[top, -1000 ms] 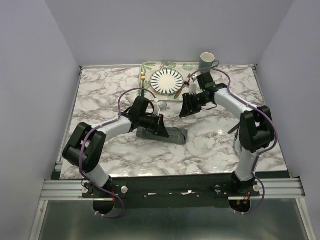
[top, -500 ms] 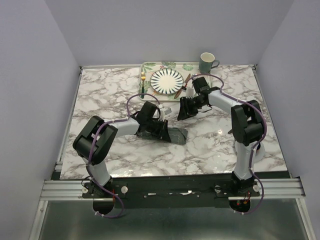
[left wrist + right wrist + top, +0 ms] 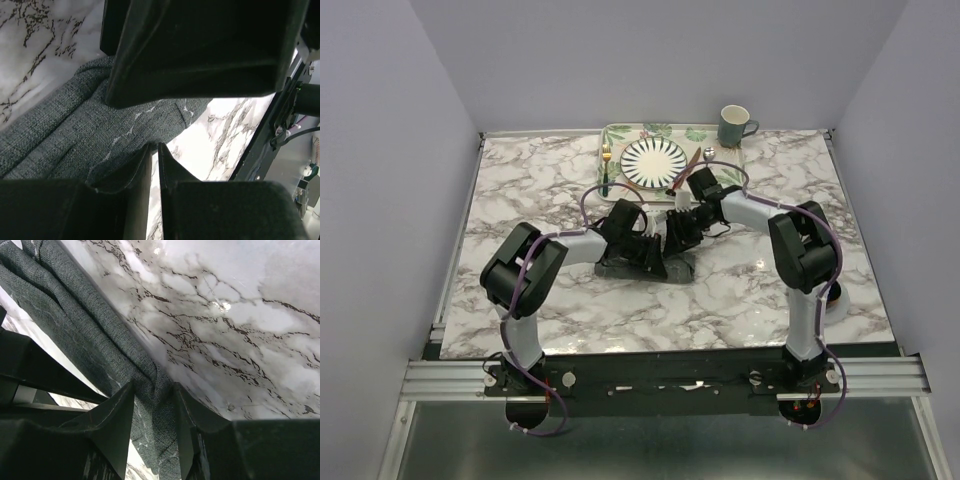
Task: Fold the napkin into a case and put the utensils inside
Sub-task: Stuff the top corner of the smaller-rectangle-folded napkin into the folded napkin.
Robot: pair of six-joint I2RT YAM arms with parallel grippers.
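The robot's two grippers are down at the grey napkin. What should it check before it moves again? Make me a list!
1. Right gripper has a fold of the napkin between its fingers: ok.
2. Left gripper is at the napkin, but whether it has a firm hold: cannot tell.
3. Napkin lies folded long and narrow on the table: ok.
4. An open end to slide things in: cannot tell.
5. Fork and spoon lie on the tray beside the plate, out of the grippers' way: ok.
6. Fork and spoon inside the napkin: not ok, not yet done.
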